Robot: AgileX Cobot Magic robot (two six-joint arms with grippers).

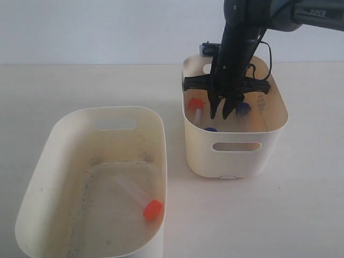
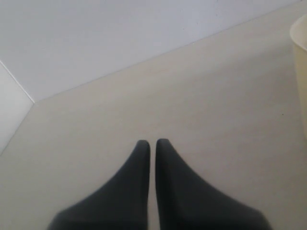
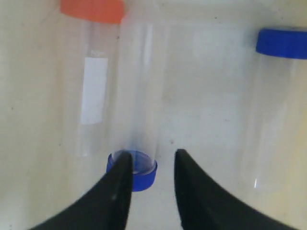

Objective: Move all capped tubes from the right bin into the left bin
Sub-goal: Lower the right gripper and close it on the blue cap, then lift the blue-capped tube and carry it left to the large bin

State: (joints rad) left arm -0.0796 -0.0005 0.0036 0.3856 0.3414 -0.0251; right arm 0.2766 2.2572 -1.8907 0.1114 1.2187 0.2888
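Observation:
The right bin point(image 1: 236, 161) holds three capped tubes: an orange-capped one point(image 1: 195, 104) and two blue-capped ones point(image 1: 243, 109) point(image 1: 210, 129). My right gripper point(image 1: 226, 112) hangs open inside this bin, pointing down. In the right wrist view the gripper point(image 3: 151, 158) stands over the bin floor. One finger overlaps the cap of a blue-capped tube point(image 3: 136, 172). An orange-capped tube point(image 3: 93, 72) and the other blue-capped tube point(image 3: 280, 43) lie to either side. A fourth tube with an orange cap point(image 1: 152, 209) lies in the left bin point(image 1: 64, 140). My left gripper point(image 2: 152, 143) is shut on nothing above bare table.
The two bins stand on a pale table point(image 1: 301, 204) with a white wall behind. A strip of bare table separates them. A cream bin's edge point(image 2: 300, 72) shows at the side of the left wrist view. The left arm is out of the exterior view.

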